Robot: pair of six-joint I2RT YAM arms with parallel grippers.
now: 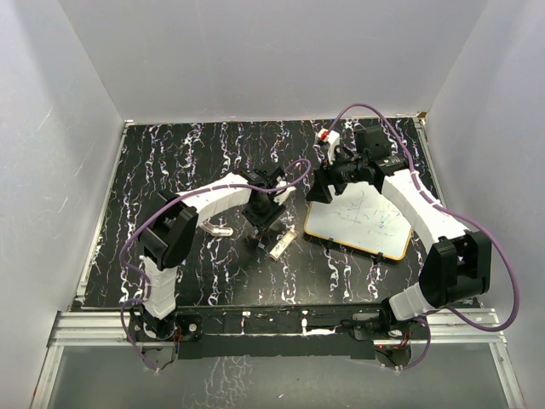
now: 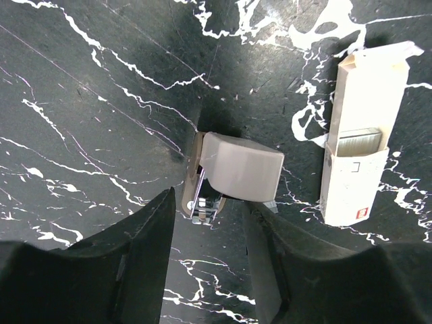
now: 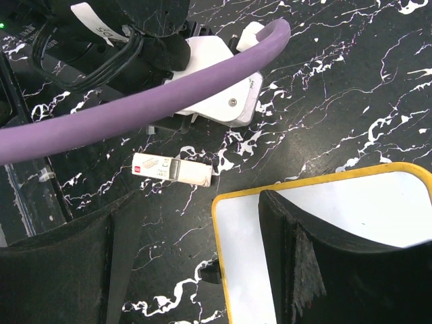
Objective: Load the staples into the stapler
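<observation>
Overhead: shows left gripper low at mid-table, staples just beside; right gripper over whiteboard. Left wrist: finds fingers parted astride stapler, gripping nothing. Right wrist: wide, empty. Judging staples light, stiff, slick; best pinched across long sides.

Two staplers, one box of staples, one yellow-rimmed whiteboard

At the centre of the frame the left gripper points down at the black marbled table. The staples lie just to its right. Right of centre, the right gripper hangs over the upper-left corner of the whiteboard.
</observation>
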